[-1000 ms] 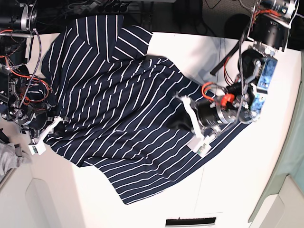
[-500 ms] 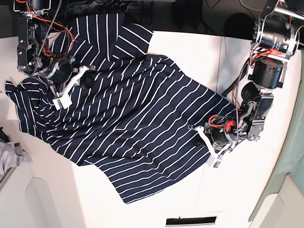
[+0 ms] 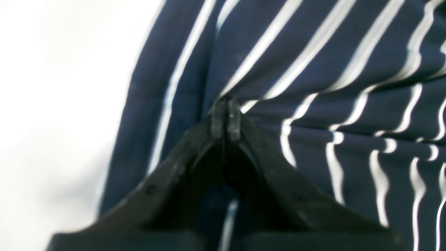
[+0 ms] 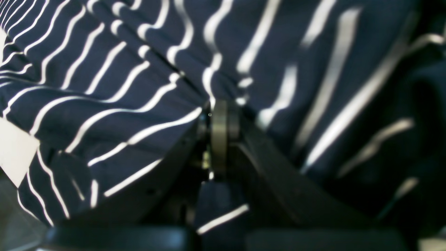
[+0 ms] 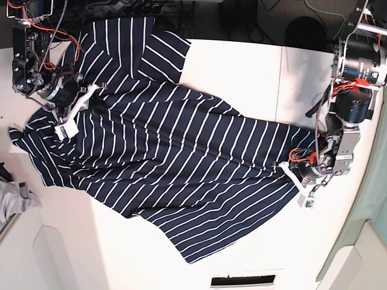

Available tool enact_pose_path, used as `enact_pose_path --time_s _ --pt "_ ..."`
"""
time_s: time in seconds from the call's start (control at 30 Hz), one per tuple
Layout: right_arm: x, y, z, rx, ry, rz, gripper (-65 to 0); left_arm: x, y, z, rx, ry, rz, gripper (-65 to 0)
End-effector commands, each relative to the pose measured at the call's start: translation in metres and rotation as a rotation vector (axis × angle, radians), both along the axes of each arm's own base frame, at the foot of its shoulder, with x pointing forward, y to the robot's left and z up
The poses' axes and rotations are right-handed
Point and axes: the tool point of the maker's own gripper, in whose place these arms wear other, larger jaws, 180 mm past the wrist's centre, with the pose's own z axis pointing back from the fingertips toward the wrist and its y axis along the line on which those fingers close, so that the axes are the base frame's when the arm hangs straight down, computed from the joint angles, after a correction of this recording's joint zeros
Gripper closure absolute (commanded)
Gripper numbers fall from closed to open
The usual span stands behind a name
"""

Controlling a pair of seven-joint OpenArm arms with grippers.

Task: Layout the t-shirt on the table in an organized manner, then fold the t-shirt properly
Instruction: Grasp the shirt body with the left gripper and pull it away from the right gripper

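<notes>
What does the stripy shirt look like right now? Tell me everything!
The t-shirt is dark navy cloth with thin white stripes. It lies spread out but wrinkly across the white table, slanted, with one part hanging past the far edge. The left gripper is shut on one edge, and the right gripper is shut on the opposite side, pulling it into folds there.

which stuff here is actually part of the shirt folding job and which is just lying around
Part of the job:
- t-shirt, spread across the table
- table
- left gripper, shut on the t-shirt's edge
- right gripper, shut on the t-shirt

Just lying about:
- grey cloth at the table's edge
- black cables behind the table
</notes>
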Motion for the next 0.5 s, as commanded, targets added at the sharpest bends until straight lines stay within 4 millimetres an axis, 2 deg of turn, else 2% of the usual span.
enact_pose_path --time_s 0.0,0.07,0.2,0.3,0.47 --pt "-0.004 -0.030 -0.007 -0.115 0.059 -0.007 0.0 -0.050 0.045 -0.026 0.135 0.211 0.056 0.0" --pt "0.007 -0.035 -0.003 -0.118 0.045 -0.016 0.0 -0.076 0.044 -0.038 0.072 0.293 0.069 0.0" --pt "0.043 -0.035 0.015 -0.101 -0.015 -0.030 0.0 -0.119 0.008 -0.059 -0.118 0.392 0.023 0.0" --pt "0.070 -0.037 0.030 -0.094 -0.061 -0.039 0.0 -0.146 -0.011 -0.071 -0.200 0.417 0.039 0.0" --pt "0.107 -0.043 0.039 -0.064 -0.067 -0.086 0.0 -0.174 -0.045 -0.077 -0.254 0.422 -0.064 0.0"
